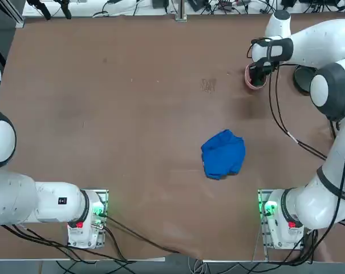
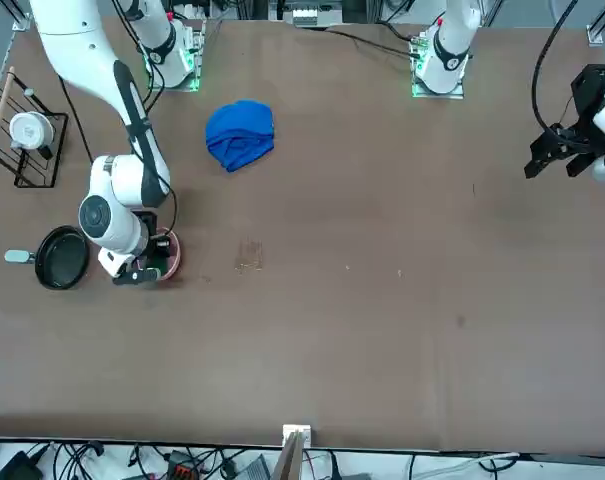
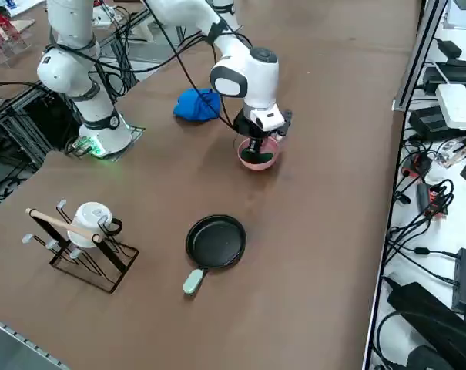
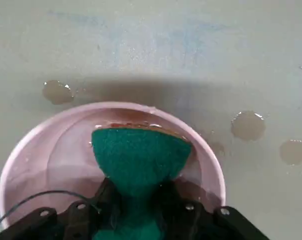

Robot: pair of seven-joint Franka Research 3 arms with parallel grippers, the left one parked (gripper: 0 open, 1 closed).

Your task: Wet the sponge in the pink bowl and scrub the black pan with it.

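- Sponge: soft and limp, to judge by the way it narrows between the fingers and fans out beyond them; light, though water will add weight and make its faces slippery.
- Point of hold: the middle, pinched across its width, which leaves a broad free end. This suits scrubbing; too hard a squeeze would wring the water out early, too slack a one might let it slide.
- Right gripper: closed narrow upon the sponge, one finger pressed to each side.
- Position of the sponge: between the fingers and within the pink bowl, its free end reaching past the fingertips toward the bowl's wall. Whether it touches the bottom cannot be told.
- Black pan: on the table, apart from the bowl, to the robot's right of it; its handle points away from the bowl. Carrying the wet sponge there would probably shed drops.
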